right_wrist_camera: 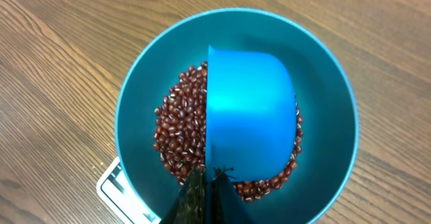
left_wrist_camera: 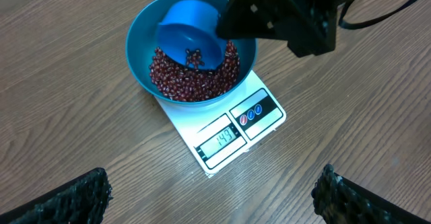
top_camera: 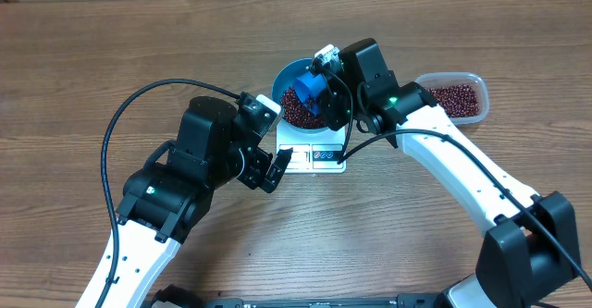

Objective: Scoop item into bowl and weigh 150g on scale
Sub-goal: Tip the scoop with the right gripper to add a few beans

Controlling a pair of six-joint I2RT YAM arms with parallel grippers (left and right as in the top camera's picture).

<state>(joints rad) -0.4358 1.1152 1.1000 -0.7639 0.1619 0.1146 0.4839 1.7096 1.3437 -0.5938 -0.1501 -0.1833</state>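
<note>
Nearest to us, the left gripper [left_wrist_camera: 214,200] hangs over the wooden table [top_camera: 92,49]. Its fingers are spread wide and hold nothing. It is near the scale [left_wrist_camera: 232,133] but does not touch it.

Just past it, the white scale sits flat on the table. Its little screen faces the near side. The number looks a bit under the goal, but the digits are small, so I am not sure.

On top of the scale stands the blue bowl [right_wrist_camera: 135,96]. The red-brown beans [right_wrist_camera: 178,126] lie in a heap at the bottom of the bowl.

The blue scoop [right_wrist_camera: 249,109] is tipped over inside the bowl, right above the beans. A few beans are inside it. The right gripper [right_wrist_camera: 207,183] has its fingers pinched tight on the scoop's handle.

Far off to the right is a clear tub [top_camera: 476,81] with more beans in it.

I think this is the pouring step, near the end of the job. Next, the last beans should slide out slowly. Then check the screen. If it is short, only a tiny bit more is needed, so too much does not go in.
</note>
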